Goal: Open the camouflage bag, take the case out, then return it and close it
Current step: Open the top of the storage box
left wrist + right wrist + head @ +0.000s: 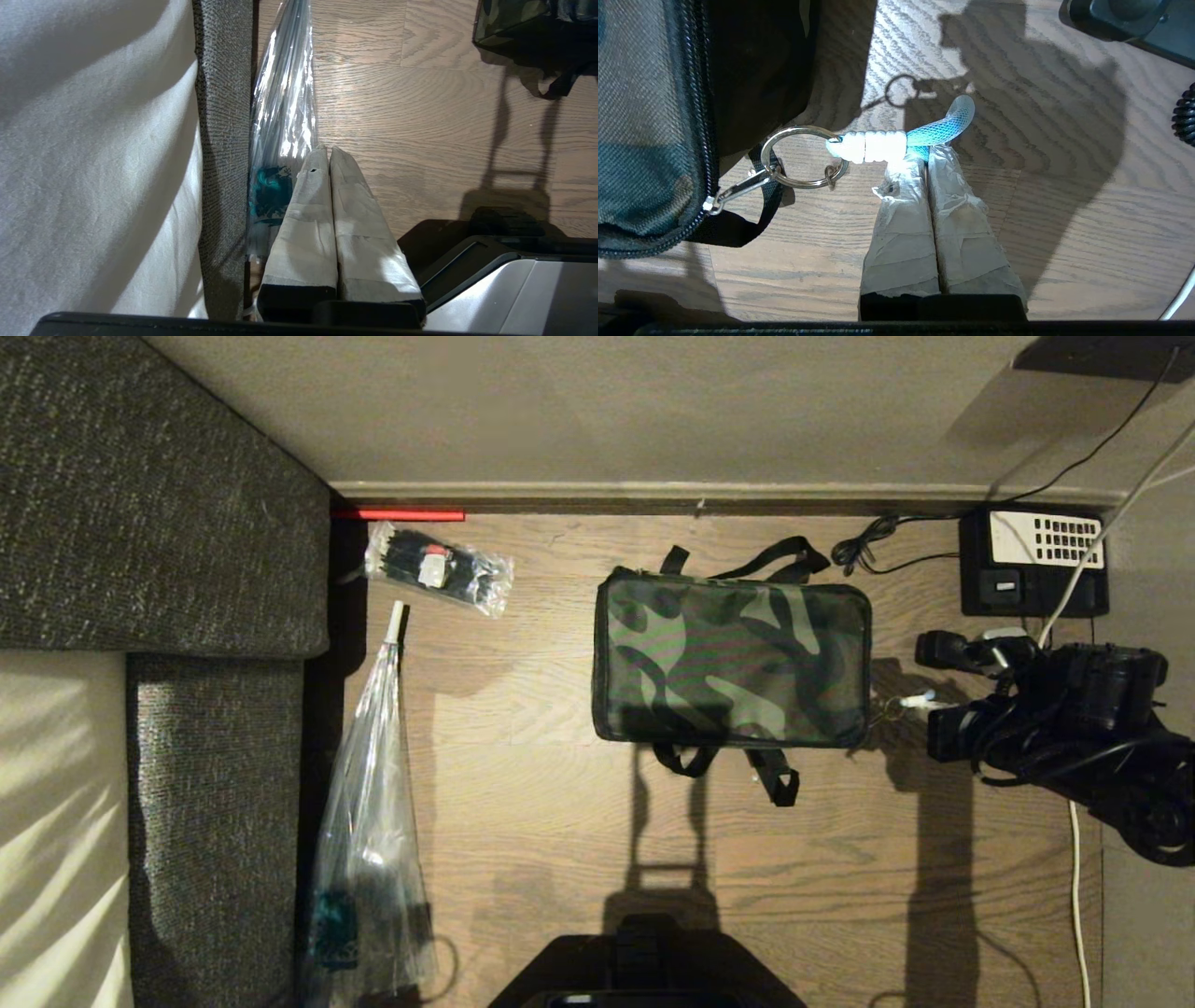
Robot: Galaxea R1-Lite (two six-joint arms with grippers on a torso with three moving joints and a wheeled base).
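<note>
So the rectangular soft fabric camouflage bag (733, 658) in green, black and tan is lying flat and zipped shut in the middle of the wood-grain floor (560, 821), black straps poking out from its far and near edges. The right end effector (927, 151) sits just off the bag's right end, its tape-wrapped fingers (906, 224) pinched together on the pale blue-white cord pull (901, 140). That cord hangs on a metal key ring (803, 156), which clips to the zipper slider at the bag's corner, so it's basically got hold of the zipper tag. In the head view you can see the right arm (1055, 709) coming in from the right side, dark and cabled. The left end effector (327, 156) is parked low by the robot's own base, fingers pressed shut with nothing between them, next to a long clear plastic umbrella (369, 803) lying along the edge of a grey textured sofa (159, 504). Also around: a small clear plastic packet of black items (439, 569) near the far left corner, and a black desk phone with a white keypad (1032, 560) at the far right by the wall. The case isn't visible in any view.
</note>
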